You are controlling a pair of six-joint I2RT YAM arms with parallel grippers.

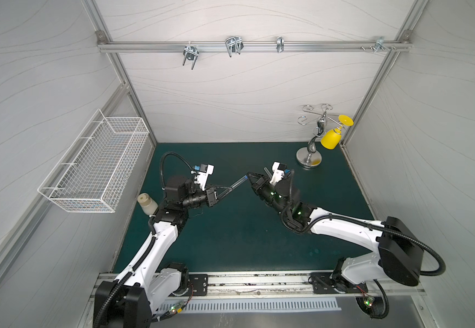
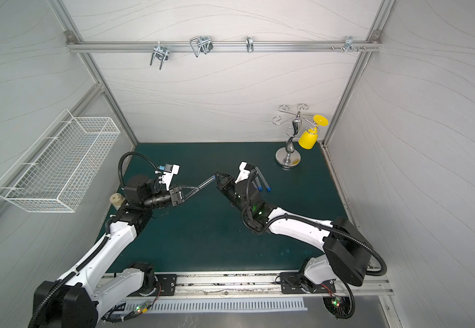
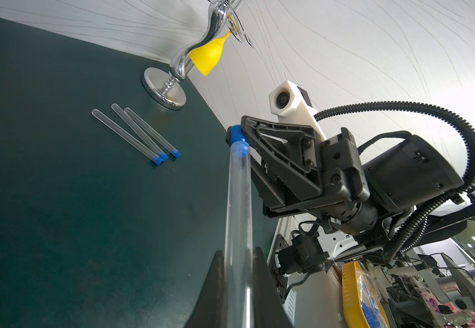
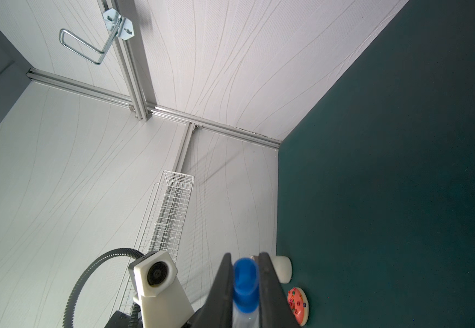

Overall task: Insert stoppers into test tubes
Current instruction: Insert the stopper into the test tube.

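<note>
1. The mat's (image 1: 230,241) near middle lies open.
2. Far right, a chrome stand (image 1: 310,160) and three capped tubes (image 3: 139,131) crowd the corner.
3. At the left edge stands a bottle (image 1: 146,203).

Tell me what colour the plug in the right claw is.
Bright blue. The stopper shows best in the right wrist view.

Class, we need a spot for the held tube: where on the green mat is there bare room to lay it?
Bare: the wide front patch of mat between left arm, right arm and front rail; also the strip along the back wall up to the stand. Crowded: beside the stand, where three stoppered tubes lie.
</note>
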